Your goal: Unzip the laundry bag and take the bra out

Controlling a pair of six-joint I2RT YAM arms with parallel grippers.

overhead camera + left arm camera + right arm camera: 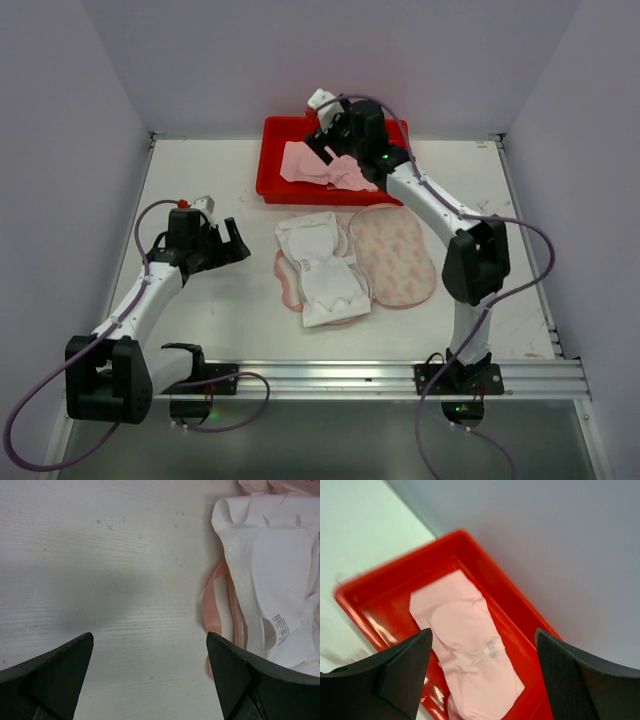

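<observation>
The laundry bag (397,257) lies unzipped and spread flat at the table's middle, a white bra lying on its left half and the patterned half to the right. In the left wrist view the white bra and the pink zip rim (214,596) show at the right. The pale-pink bra (312,165) lies in the red tray (272,128). My right gripper (326,140) hovers above the tray, open and empty, with the bra (470,655) below its jaws (482,631). My left gripper (227,242) is open and empty over bare table, left of the bag (150,641).
The red tray (380,597) stands at the back of the table against the rear wall. White side walls close in the table on the left and right. A metal rail (380,378) runs along the near edge.
</observation>
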